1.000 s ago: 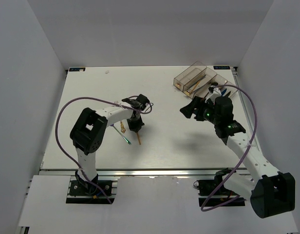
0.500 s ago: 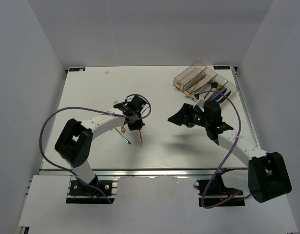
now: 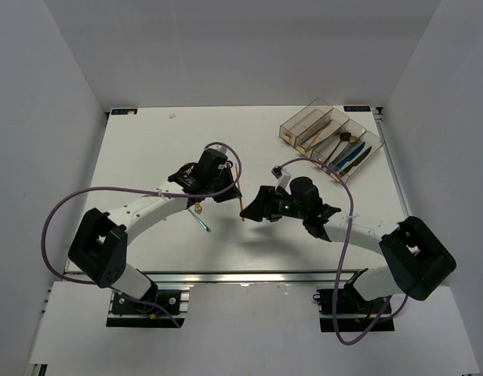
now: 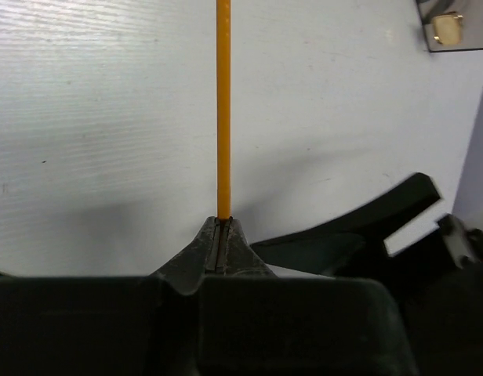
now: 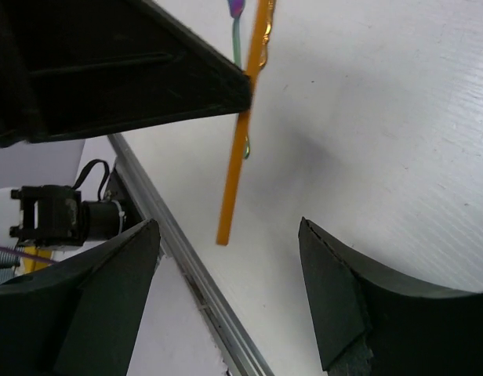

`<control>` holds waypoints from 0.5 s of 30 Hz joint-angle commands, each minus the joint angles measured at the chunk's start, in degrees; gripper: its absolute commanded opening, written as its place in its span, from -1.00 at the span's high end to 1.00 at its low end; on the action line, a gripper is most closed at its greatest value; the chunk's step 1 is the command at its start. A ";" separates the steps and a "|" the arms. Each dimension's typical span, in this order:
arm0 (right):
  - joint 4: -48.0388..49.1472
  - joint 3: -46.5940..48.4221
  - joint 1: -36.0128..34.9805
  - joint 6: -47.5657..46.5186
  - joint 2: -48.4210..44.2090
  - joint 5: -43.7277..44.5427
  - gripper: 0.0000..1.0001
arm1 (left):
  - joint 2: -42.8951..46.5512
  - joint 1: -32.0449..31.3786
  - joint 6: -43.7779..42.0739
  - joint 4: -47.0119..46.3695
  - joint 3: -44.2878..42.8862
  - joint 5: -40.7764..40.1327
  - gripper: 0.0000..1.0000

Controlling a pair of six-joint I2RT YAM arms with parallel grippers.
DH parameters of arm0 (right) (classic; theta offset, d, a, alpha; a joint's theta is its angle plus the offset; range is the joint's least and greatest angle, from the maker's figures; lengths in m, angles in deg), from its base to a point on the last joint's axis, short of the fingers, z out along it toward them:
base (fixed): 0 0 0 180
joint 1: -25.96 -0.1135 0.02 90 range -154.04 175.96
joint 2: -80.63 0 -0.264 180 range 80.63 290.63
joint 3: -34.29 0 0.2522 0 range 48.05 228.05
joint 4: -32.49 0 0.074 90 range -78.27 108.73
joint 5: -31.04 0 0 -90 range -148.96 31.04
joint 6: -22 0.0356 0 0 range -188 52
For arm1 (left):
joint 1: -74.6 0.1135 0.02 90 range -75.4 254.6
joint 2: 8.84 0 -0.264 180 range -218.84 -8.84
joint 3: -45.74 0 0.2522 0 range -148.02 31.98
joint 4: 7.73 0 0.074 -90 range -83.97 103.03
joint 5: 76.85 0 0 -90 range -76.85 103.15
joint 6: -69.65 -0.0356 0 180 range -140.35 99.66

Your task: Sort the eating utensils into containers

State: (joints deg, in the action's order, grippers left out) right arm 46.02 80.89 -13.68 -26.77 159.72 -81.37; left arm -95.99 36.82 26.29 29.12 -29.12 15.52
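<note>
— White table [image 3: 147,149], white walls round it. Where's the chopstick [image 4: 223,110]?
— Pinched in the left gripper [image 4: 219,233], jaws tight around its middle. It sticks straight out from the tips, above the table
— And the right gripper [image 5: 226,231]?
— Spread wide, with a finger on each side of one end of the chopstick, touching neither
— Anything hard to see?
— The chopstick's far end runs off the top of the left wrist view, and from above it's only a thin sliver. How far it reaches back between the left tips I can't tell exactly
— What else is about?
— A gold fork [image 3: 197,207] and a teal fork [image 3: 204,225] lie on the table just beside the left arm [image 3: 147,205]. The bins [image 3: 304,117] sit at the far right corner, well apart from both grippers, with some cutlery [image 3: 345,153] inside
</note>
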 commanded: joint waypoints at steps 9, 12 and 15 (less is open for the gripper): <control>2.59 7.23 -3.87 -0.89 5.28 9.23 -0.34 | 7.44 -0.45 1.18 -6.13 2.39 5.80 1.00; 3.82 8.38 -4.22 -0.45 6.07 8.44 -0.09 | 7.53 -0.45 1.01 -6.04 2.48 5.54 1.00; 5.14 9.17 -4.31 -0.10 6.43 7.91 0.47 | 7.26 -0.45 0.66 -5.61 2.04 4.76 1.00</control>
State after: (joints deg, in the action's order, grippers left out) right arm 47.31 87.41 -17.59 -26.90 165.86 -73.70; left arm -90.68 36.69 27.12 24.01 -26.96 20.04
